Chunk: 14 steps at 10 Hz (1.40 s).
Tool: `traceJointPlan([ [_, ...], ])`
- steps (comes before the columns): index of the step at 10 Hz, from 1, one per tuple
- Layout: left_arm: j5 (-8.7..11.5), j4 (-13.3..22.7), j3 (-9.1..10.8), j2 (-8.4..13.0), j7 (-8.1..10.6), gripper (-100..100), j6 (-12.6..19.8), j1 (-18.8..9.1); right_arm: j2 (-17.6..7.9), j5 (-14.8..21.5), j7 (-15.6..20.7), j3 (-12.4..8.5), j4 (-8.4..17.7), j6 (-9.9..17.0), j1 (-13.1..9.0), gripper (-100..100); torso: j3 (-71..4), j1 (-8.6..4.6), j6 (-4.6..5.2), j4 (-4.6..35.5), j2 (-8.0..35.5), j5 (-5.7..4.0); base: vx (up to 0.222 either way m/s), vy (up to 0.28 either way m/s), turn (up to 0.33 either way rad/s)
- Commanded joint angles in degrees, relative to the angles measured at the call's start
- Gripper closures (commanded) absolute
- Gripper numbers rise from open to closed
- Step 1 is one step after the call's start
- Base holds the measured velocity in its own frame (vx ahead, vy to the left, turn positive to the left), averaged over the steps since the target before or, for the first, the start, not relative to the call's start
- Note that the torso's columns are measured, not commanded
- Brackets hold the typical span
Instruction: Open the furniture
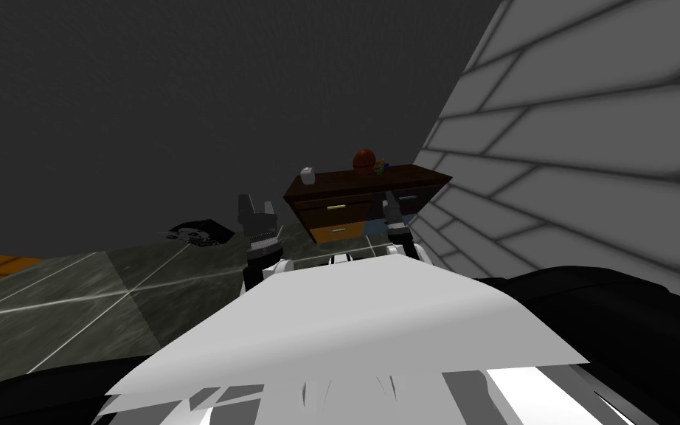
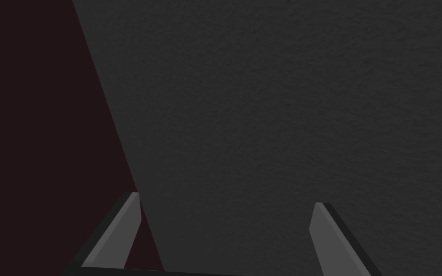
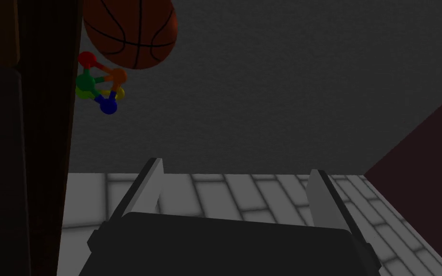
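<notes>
A dark brown desk [image 1: 375, 181] with drawers stands against the grey wall ahead. Its left side has an upper drawer with a brass handle [image 1: 335, 208] and a lighter orange drawer front [image 1: 338, 232] below it. My right gripper [image 1: 391, 209] is raised in front of the desk's right part, open and holding nothing. In the right wrist view, the right gripper [image 3: 234, 191] sits beside the desk's dark edge [image 3: 47, 143]. My left gripper [image 1: 256, 209] is raised to the left of the desk, apart from it. Its fingers [image 2: 119, 230] are open with nothing between them.
On the desk top sit a white cup [image 1: 307, 175], a basketball [image 1: 364, 159] [image 3: 129, 28] and a small coloured ball-and-stick toy [image 1: 381, 167] [image 3: 99, 84]. A white brick-patterned wall [image 1: 552, 147] runs close on the right. A dark object [image 1: 198, 232] lies on the floor at left.
</notes>
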Motion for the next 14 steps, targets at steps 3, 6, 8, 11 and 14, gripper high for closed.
traceJointPlan([
  [3, 0.00, 0.00, 0.00, 0.00, 0.00, 0, 0.00, 0.00, -2.43, 7.51, 1.62, 1.78, 3.12, 4.38, -0.41, -100, -0.01, 0.03, 0.00, 0.00, 0.00, 0.01, 0.031, 0.003, 0.015],
  [6, 0.00, 0.00, 0.00, 0.00, 0.00, 0, 0.00, 0.00, -3.21, 12.89, 2.30, 2.52, 4.67, 6.31, -0.65, -100, -0.03, 0.04, 0.00, -0.01, -0.04, 0.01, 0.037, 0.010, 0.014],
  [8, 0.00, 0.00, 0.00, 0.00, 0.00, 0, 0.00, 0.00, -3.86, 16.21, 3.03, 3.31, 6.31, 8.35, -0.91, -100, -0.02, 0.03, 0.00, -0.01, -0.04, 0.01, 0.041, 0.012, 0.018],
  [11, 0.00, 0.00, 0.00, 0.00, 0.00, 0, 0.00, 0.00, -4.39, 20.80, 3.80, 4.14, 8.01, 10.50, -1.19, -100, -0.01, 0.03, -0.01, 0.00, -0.02, 0.01, 0.026, 0.006, 0.015],
  [14, 0.00, 0.00, 0.00, 0.00, 0.00, 0, 0.00, 0.00, -4.79, 25.44, 4.60, 4.99, 9.76, 12.72, -1.49, -100, -0.02, 0.05, -0.01, -0.01, -0.04, 0.01, 0.026, 0.012, 0.014],
])
